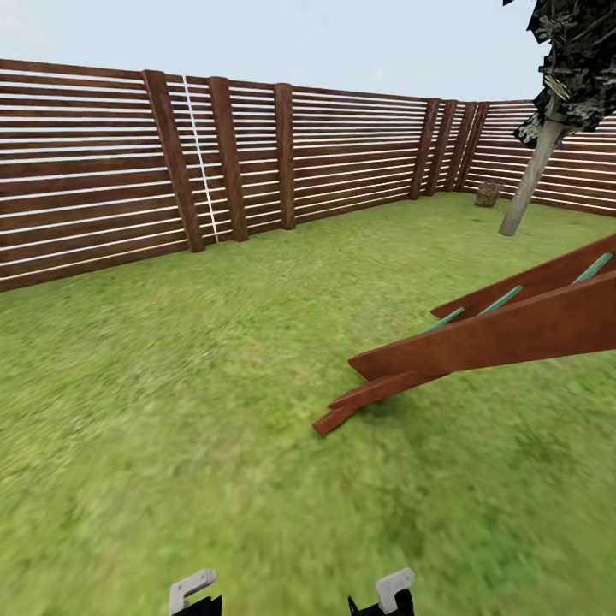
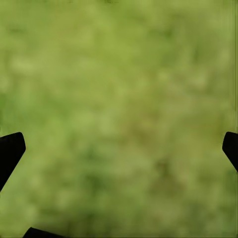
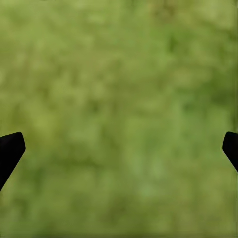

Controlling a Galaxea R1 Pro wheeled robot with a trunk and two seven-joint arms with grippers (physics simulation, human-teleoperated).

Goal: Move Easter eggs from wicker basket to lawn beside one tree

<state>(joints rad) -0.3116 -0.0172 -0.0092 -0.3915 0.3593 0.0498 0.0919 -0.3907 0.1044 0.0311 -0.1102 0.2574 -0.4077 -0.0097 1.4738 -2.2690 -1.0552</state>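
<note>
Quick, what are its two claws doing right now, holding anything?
Left gripper: open, holding nothing, grass beyond.
Right gripper: open, holding nothing, grass beyond.

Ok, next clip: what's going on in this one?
The robot is out on the lawn, apparently on its way, handling nothing. Both end effectors, left and right, are open and empty, with just blurred grass between their fingertips. Ahead stands a slatted wooden fence; a brown wooden ramp with green rungs juts in from the right, and a pale-trunked tree stands near the far right corner. A small brownish thing sits by the fence, too small to identify.
</note>
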